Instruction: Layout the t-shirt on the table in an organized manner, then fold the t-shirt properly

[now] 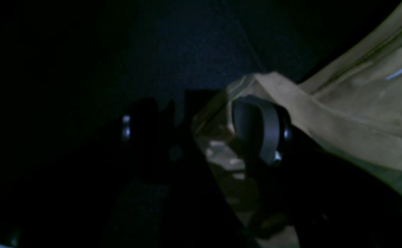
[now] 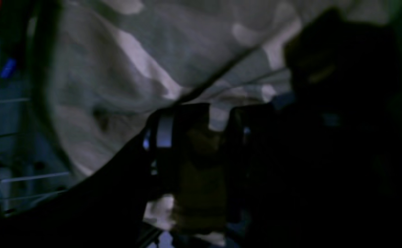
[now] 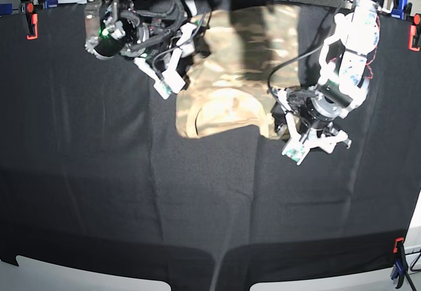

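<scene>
Base view: t-shirt (image 3: 243, 60) lies fairly flat in a rough rectangle at the far middle of the counter (image 3: 131, 192), long axis running roughly from the far edge toward the near side, with the plain tan neckline lobe at its near end. Much bare black cloth lies in front of it and to either side.

Left gripper (image 3: 304, 138) sits at the shirt's near corner on this view's right, touching or just beside the hem there. Left wrist view: jaws stand spread wide, and a tan fabric edge (image 1: 325, 113) lies beneath the right-hand finger (image 1: 259, 129). Nothing is pinched; the cloth only lies below it. The shirt therefore lies to this gripper's own right and away from it.

Right gripper (image 3: 172, 74) is at the shirt's opposite edge, on the base view's left, nearer the far end. Right wrist view: camouflage cloth (image 2: 125, 69) fills the frame above and behind the fingers (image 2: 164, 134), and a yellowish dim mass sits between them. Jaws look partly closed; whether they actually pinch the fabric I cannot tell, the picture being too dark.

Judgement: both arms flank the shirt across its short axis, and it is already laid out, so no spreading pull sideways is needed; the left arm is nearer the neckline end.

Hard to make out: sleeves are not distinguishable in the cloth; the far hem is lost under cables and arm hardware at the counter's far edge.
</scene>
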Robot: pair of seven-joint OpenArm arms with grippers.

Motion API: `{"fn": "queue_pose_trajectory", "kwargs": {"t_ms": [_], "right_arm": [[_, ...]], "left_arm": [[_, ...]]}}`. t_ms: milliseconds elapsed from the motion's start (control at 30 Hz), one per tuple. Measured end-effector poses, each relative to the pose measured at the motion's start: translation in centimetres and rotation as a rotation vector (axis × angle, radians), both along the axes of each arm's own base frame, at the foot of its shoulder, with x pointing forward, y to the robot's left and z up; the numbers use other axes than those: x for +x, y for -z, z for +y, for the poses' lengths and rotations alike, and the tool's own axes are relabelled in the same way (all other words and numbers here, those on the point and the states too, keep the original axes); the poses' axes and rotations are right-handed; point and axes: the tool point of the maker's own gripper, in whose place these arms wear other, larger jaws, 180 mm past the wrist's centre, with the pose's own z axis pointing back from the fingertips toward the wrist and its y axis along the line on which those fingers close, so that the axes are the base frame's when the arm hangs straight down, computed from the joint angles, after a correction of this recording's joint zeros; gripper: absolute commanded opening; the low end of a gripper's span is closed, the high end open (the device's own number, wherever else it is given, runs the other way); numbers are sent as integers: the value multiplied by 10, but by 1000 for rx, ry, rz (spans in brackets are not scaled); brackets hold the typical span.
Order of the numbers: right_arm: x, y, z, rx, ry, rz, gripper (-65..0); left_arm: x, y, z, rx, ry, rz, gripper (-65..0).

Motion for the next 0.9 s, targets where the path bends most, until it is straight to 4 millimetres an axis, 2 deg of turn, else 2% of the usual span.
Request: {"fn": "queue_pose_trajectory", "kwargs": {"t_ms": [100,200,300,433,500,567,633,700,767,833,900], "right_arm": [[-2,1,-1,-9,-6,9,-434],[-2,7,-10,-79,-8,9,-434],[16,3,-34,-166,78,-60,-434],[43,-21,-73,-245,195,-185,-434],[51,-36,-93,-274,253,-233,-434],[55,-47,-114,-313,309,-263,-434],[55,-59,-133,-339,362,-284,-434],[51,-71,-143,-331,367,-304,-434],[41,-78,-150,-324,341,-309,-434],[26,-75,-164,-374,327,-289,-434],[11,-72,-179,-430,321,-260,-434]], "left_arm": [[1,0,1,-1,-7,-2,-289],[10,-8,21,8,-155,-50,-289],[18,-36,31,15,-224,-144,-289],[19,-89,13,-70,-185,-269,-289],[15,-104,5,-119,-172,-284,-289],[9,-98,3,-150,-178,-252,-289],[-3,-81,4,-141,-187,-193,-289],[-13,-69,4,-139,-190,-158,-289],[-21,-62,2,-146,-185,-133,-289],[-31,-54,6,-124,-164,-112,-289],[-45,-48,17,-78,-150,-89,-289]]}}
